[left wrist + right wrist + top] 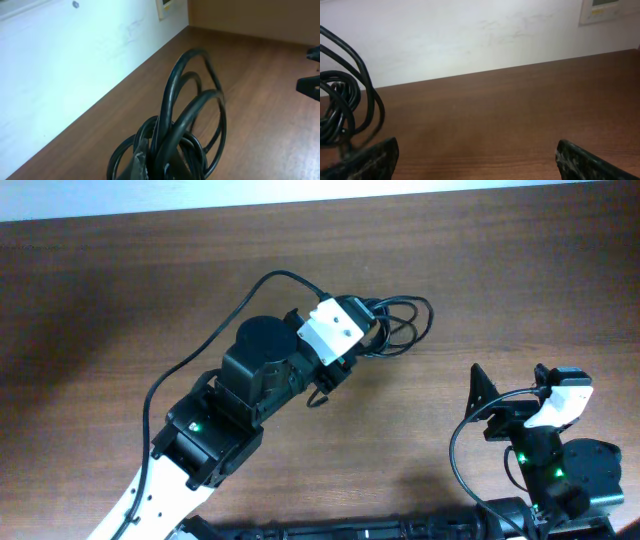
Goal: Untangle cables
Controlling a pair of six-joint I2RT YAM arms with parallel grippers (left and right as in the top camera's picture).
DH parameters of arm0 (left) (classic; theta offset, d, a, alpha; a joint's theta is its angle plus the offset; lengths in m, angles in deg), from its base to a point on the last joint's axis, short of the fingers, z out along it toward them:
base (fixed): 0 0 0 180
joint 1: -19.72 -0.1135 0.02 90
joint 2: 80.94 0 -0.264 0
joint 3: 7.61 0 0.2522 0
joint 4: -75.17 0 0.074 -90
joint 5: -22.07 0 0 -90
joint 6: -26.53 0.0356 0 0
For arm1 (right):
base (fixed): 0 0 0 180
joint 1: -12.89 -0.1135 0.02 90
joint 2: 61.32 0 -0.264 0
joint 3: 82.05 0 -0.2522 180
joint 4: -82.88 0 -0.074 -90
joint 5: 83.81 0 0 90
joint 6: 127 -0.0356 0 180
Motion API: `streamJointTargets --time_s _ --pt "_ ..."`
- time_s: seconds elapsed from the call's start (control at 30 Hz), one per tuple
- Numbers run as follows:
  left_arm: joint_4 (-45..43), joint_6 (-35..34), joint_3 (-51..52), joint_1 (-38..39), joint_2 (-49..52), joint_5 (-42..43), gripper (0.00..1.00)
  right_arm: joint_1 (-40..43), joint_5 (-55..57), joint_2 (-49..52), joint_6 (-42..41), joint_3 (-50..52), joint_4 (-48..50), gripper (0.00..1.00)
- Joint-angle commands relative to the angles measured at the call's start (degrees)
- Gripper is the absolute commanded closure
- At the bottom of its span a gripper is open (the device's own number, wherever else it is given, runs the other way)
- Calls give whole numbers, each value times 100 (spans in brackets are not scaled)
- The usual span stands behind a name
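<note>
Cables (405, 320): one tangled bundle, clamped in left tool (154, 164). Right tool (476, 155) apart, well clear. Next, judged: right tool must take one loop.

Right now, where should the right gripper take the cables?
Probably the outermost loop of the cables, approached from the robot's right. That loop sticks out clear of the left gripper, which pinches the bundle's core, and it faces the open right gripper.

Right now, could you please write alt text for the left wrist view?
Several glossy black cable loops stand upright in the close foreground, bunched at the bottom edge. Behind lie a brown wooden table and a white wall.
</note>
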Motion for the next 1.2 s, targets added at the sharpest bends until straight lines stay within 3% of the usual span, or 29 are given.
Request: streamJointTargets --time_s 0.0,0.17,0.53,0.67,0.87,1.0,1.17 --pt "-101 -181 -85 -20 -109 -179 100 20 -129 -7 17 -13 7 1" --pt "-544 -1338 -85 -20 -105 -177 100 20 -761 -7 13 -13 214 1" --pt "-942 -1508 -85 -20 -105 -188 100 20 -863 -7 11 -13 260 1" --pt "-1016 -2092 -85 -20 -103 -647 100 20 -1207 -7 11 -13 398 1" --pt "-1029 -2557 -85 -20 -98 -649 100 20 -1399 -7 -278 -13 669 1" --pt "-1244 -3252 -85 -20 -83 -647 100 20 -1449 -7 -822 -13 914 1" --pt "-1613 -3386 -85 -20 -66 -649 100 20 -1587 -7 -817 -13 925 1"
